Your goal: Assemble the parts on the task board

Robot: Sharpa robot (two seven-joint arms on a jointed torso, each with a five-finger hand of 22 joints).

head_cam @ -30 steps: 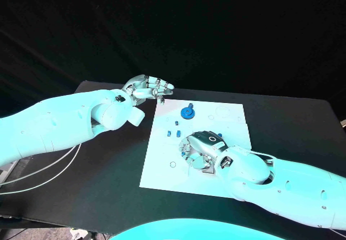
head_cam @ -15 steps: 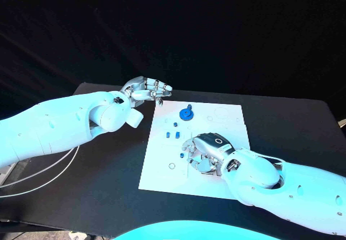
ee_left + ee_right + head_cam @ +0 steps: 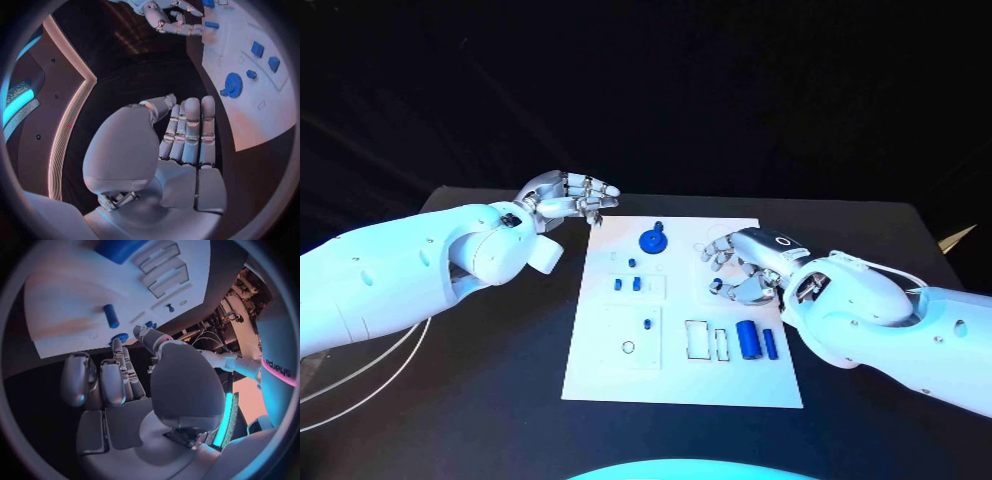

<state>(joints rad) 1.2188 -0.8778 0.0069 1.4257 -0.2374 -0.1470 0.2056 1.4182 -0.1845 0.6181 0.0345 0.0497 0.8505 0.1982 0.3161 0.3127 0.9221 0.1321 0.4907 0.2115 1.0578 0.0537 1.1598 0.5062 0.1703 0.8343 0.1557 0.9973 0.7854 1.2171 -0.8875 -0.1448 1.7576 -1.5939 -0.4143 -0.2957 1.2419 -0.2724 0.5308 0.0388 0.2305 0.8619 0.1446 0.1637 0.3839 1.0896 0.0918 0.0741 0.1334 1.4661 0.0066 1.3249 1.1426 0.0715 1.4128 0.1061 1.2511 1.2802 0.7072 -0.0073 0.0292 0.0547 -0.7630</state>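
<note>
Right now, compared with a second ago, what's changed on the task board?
The right hand has moved from the task board's middle toward its far right side, uncovering two blue cylinders. A small blue part sits at its fingertips; whether it is held is unclear. The left hand stays curled at the board's far left corner; the round blue part stays put.

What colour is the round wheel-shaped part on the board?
Blue; the wheel shows best in the head view.

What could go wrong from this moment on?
The right hand hovers low over the task board with curled fingers beside loose blue parts; a sweep might knock the blue cylinder or the narrow bar out of place. The left hand idles near the board's far corner and might nudge it.
</note>
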